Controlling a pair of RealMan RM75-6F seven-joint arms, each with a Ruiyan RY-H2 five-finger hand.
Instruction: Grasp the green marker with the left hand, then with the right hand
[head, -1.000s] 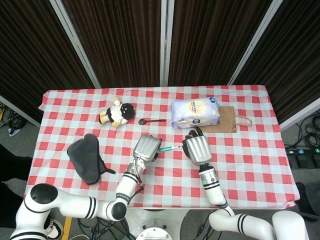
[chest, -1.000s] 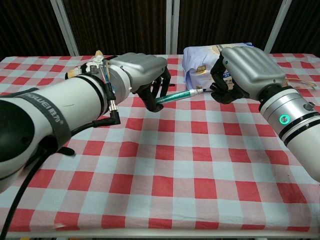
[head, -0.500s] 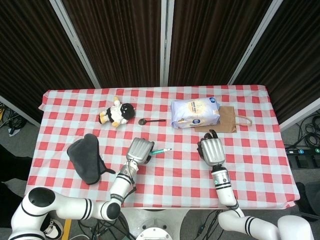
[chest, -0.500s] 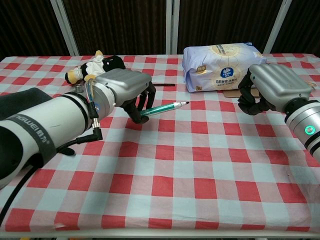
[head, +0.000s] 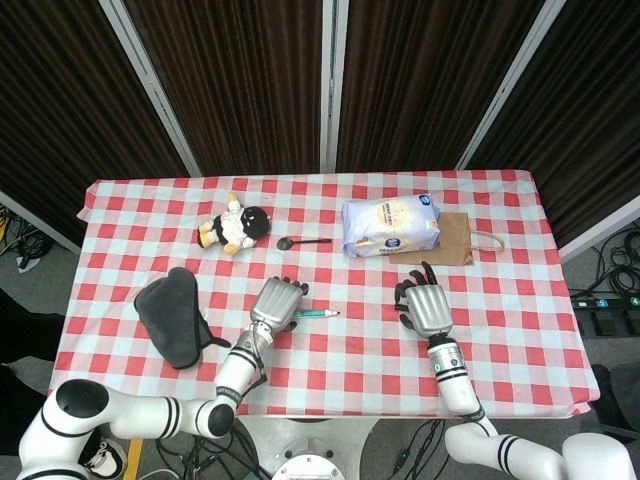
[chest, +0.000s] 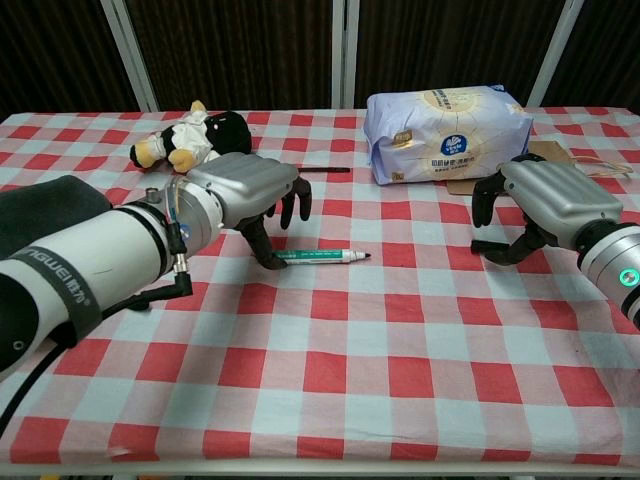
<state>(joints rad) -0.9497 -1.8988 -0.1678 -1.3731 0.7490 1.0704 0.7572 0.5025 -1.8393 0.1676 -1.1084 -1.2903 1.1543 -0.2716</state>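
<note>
Across the middle of the room stands the bench, spread with a red-and-white checked cloth and backed by dark curtains. Toward the far side lies a pale blue-and-white packet, partly over a brown paper bag on its right. At the left edge sits a dark grey cloth bundle. The left robot hand reaches in over the near-left part of the cloth, palm down, fingers spread apart and holding nothing; in the chest view its fingertips come down right by the butt end of the marker, though contact cannot be made out. The right robot hand is well off to the right, near the paper bag, its fingers also apart and empty. Behind the left robot hand lies a small black-and-white plush toy. The green marker lies flat on the cloth, running out to the right from the left robot hand's fingertips, its dark tip pointing toward the right robot hand but well apart from it. A dark spoon lies between the plush toy and the packet.
</note>
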